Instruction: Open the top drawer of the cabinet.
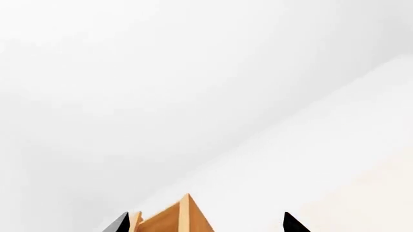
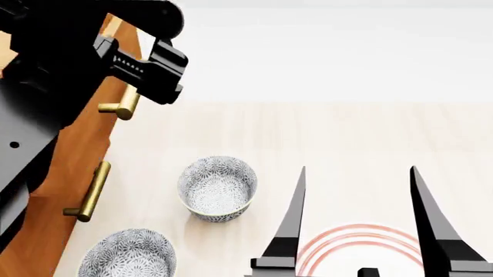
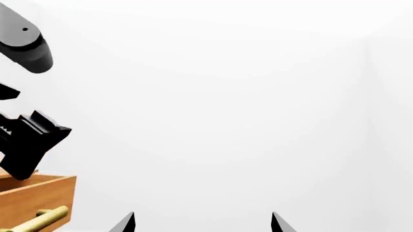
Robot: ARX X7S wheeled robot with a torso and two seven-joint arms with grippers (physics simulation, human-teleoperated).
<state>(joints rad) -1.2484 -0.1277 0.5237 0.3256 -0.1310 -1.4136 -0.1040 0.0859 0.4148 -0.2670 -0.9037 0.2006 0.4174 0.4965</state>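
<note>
The cabinet (image 2: pixel 73 156) stands at the left of the head view, orange-brown with brass bar handles. The upper visible handle (image 2: pixel 120 106) belongs to the top drawer (image 3: pixel 36 193), which the right wrist view shows as a wooden box with its brass handle (image 3: pixel 40 219). My black left arm (image 2: pixel 146 69) reaches over the drawer's top and hides much of it. My left gripper (image 1: pixel 206 222) is open, with a wooden corner (image 1: pixel 177 215) between its fingertips, not clamped. My right gripper (image 2: pixel 358 173) is open and empty, well right of the cabinet.
A lower drawer handle (image 2: pixel 89 193) shows below the top one. Two patterned bowls (image 2: pixel 218 187) (image 2: pixel 127 254) sit on the pale wooden surface near the cabinet front. A red ring mark (image 2: pixel 362 245) lies under my right gripper. White wall behind.
</note>
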